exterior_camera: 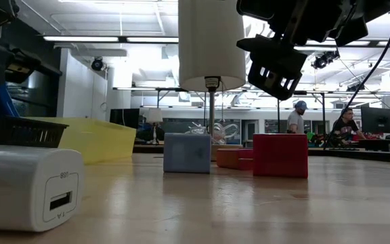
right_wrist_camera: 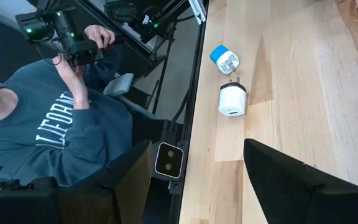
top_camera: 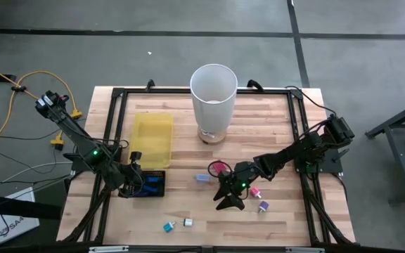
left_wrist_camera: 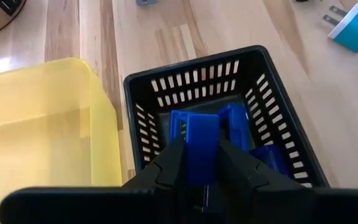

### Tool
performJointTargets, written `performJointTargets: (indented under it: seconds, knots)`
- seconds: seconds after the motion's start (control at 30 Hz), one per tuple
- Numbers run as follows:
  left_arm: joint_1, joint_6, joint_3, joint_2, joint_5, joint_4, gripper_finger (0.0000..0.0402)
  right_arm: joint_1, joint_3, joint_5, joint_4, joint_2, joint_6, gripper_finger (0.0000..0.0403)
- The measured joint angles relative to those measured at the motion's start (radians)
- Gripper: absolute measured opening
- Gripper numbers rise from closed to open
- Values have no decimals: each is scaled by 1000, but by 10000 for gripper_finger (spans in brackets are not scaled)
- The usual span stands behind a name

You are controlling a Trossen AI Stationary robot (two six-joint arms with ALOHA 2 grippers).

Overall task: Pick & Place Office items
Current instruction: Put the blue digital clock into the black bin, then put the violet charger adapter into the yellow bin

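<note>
office items: small pieces scattered over the wooden surface [top_camera: 273, 133]; a blue piece [left_wrist_camera: 202, 146] is clamped over the black mesh tray [left_wrist_camera: 278, 112], more blue pieces [left_wrist_camera: 267, 158] are seen lying inside that tray
white charger [exterior_camera: 29, 186]: seen close to the low camera on the front part of the surface, USB port facing the camera; in the high view placed just beside the teal charger [top_camera: 168, 226], the two apart from the rest
light blue block [exterior_camera: 187, 152]: set on the surface near the middle, beside the red block [exterior_camera: 280, 155]
pink piece [top_camera: 255, 191]: lying just beside the right gripper; purple piece [top_camera: 264, 206] near it, toward the front edge
left gripper [left_wrist_camera: 199, 163]: closed on the blue piece, held right above the black mesh tray, next to the yellow tray [left_wrist_camera: 36, 124]
right gripper [top_camera: 229, 199]: fingers spread apart, nothing held between them, positioned over the front-right part of the surface near the pink and purple pieces
white lamp [top_camera: 214, 98]: standing upright at the back middle of the surface
person [right_wrist_camera: 48, 137]: seen in the right wrist view beyond the surface edge, in a dark sweatshirt, hands on a controller
</note>
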Motion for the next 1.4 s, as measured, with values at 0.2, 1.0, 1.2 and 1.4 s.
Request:
performJointTargets:
  seconds: [0.2,1.0,1.2,1.4]
  knots:
    - [0,0,0,0,0,-16,63,0,0,0,0,0,0,241]
    - [1,-14,0,0,7,-11,133,0,0,0,0,0,0,241]
    - [1,-14,0,0,7,-10,133,0,0,0,0,0,0,241]
    - [1,70,0,0,6,80,133,0,0,0,0,0,0,241]
